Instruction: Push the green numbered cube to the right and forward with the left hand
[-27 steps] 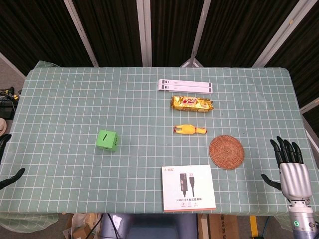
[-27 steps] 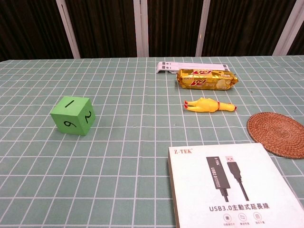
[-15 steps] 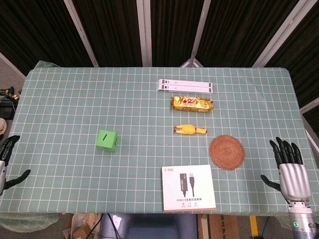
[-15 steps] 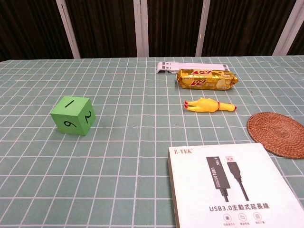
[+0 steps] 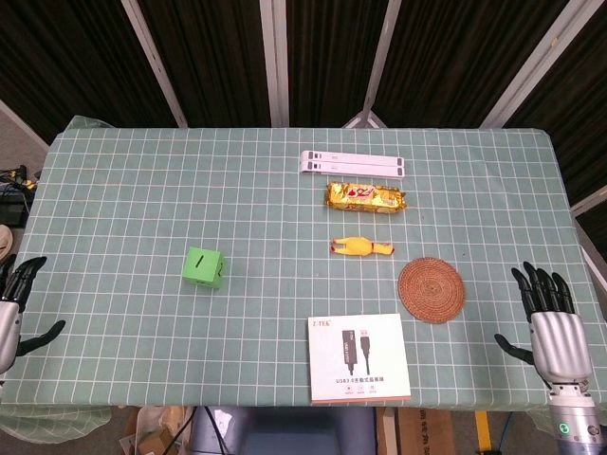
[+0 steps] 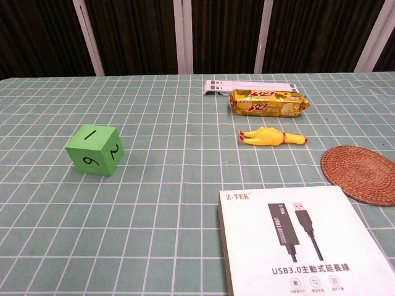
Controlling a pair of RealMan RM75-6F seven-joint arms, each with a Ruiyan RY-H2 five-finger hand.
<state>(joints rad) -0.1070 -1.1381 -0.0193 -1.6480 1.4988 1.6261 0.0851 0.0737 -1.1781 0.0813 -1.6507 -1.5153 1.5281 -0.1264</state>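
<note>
The green numbered cube (image 5: 203,268) (image 6: 95,150) sits on the checked tablecloth, left of the table's middle, with a 1 on top. My left hand (image 5: 14,305) shows at the left edge of the head view, well left of the cube and apart from it, fingers spread and empty. At the lower right of that view my right hand (image 5: 551,322) hovers by the table's right edge, fingers spread, holding nothing. Neither hand appears in the chest view.
A yellow rubber chicken (image 5: 358,246), a gold snack packet (image 5: 366,197) and a white strip (image 5: 353,164) lie right of the cube. A woven coaster (image 5: 432,290) and a white USB cable box (image 5: 358,357) lie near the front right.
My left hand has come further into the head view at the left edge, sinking slightly toward the table. The right hand has barely moved. The cube has not moved.
</note>
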